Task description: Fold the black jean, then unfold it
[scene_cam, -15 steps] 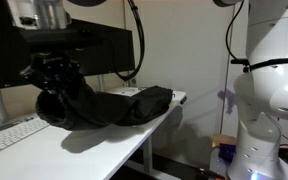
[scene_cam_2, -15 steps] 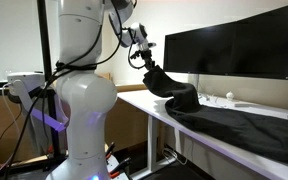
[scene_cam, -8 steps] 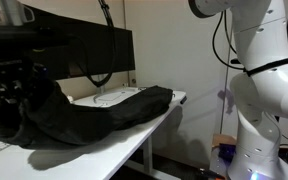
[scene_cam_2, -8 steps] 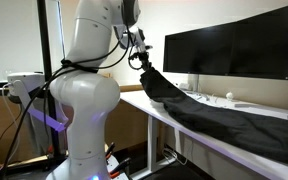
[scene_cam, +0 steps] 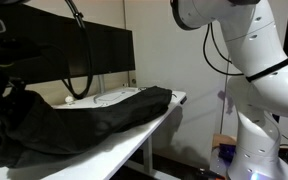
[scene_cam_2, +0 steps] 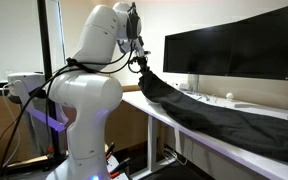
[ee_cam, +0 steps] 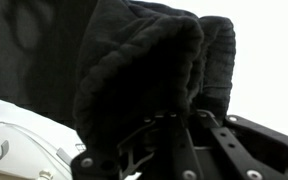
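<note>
Between the jaws, pinched tight, sits a bunched end of the black jean [ee_cam: 144,70], held up above the table [scene_cam: 134,135]. Away from the jaws the cloth [scene_cam_2: 214,120] slopes down in one long band. Its long axis runs lengthwise along the table. Its far end lies flat, well apart from the jaws.
</note>
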`<state>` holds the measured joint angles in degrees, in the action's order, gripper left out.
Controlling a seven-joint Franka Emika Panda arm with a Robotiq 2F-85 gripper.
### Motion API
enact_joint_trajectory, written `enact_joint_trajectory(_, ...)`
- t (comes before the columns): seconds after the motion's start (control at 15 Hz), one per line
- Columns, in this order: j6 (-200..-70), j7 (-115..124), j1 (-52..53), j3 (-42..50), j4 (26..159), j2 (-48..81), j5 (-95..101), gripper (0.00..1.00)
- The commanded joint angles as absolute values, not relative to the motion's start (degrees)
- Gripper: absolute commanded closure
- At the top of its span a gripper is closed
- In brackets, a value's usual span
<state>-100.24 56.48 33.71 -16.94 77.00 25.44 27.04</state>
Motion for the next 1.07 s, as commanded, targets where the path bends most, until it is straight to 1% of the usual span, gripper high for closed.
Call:
enact_joint_trajectory(0.0, -96.33, 53.19, 36.77, -14.49, 71.53, 29.64, 25.68, 0.92)
enact_joint_trajectory(0.53, -93.41, 48.57, 40.31, -11.58, 67.68, 34.94, 22.15, 0.92)
enact_joint_trajectory(0.6, -93.37, 48.75, 39.09, -13.39, 68.02, 35.04, 22.90, 0.92)
enact_joint_trajectory(1.0, -92.85, 47.83, 39.23, -13.73, 67.21, 36.11, 22.91, 0.92)
